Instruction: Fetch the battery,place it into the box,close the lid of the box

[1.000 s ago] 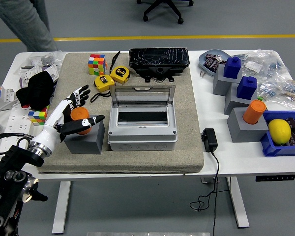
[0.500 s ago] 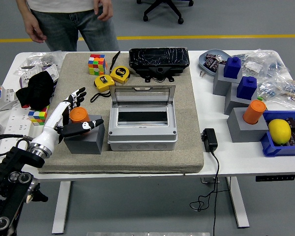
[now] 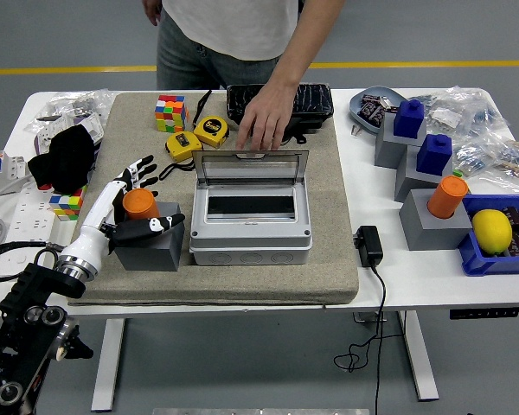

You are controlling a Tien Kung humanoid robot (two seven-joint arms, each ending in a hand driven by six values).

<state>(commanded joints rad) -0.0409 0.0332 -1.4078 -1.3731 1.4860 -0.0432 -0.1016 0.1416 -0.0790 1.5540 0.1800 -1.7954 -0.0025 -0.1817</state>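
An orange battery [image 3: 140, 203] stands upright on a grey block [image 3: 149, 245] at the left of the mat. My left hand [image 3: 135, 203] brackets it: the fingers [image 3: 136, 171] are spread behind it and the thumb [image 3: 158, 226] lies in front on the block's top. The hand does not close on it. The grey box [image 3: 251, 244] sits mid-mat with its clear lid [image 3: 251, 174] standing open. A person's hand [image 3: 264, 127] rests on the lid's top edge. My right arm is out of view.
Two yellow tape measures [image 3: 199, 134], a Rubik's cube [image 3: 170, 113] and a black case [image 3: 279, 103] lie behind the box. A second orange battery [image 3: 450, 195] stands on a grey block at right, near blue blocks [image 3: 408, 118] and a lemon [image 3: 491, 231]. A black adapter [image 3: 368, 245] lies right of the mat.
A person has stepped up to the far side and put a hand on the lid's top edge. My left hand has shifted slightly, its thumb dropping off the battery onto the block.
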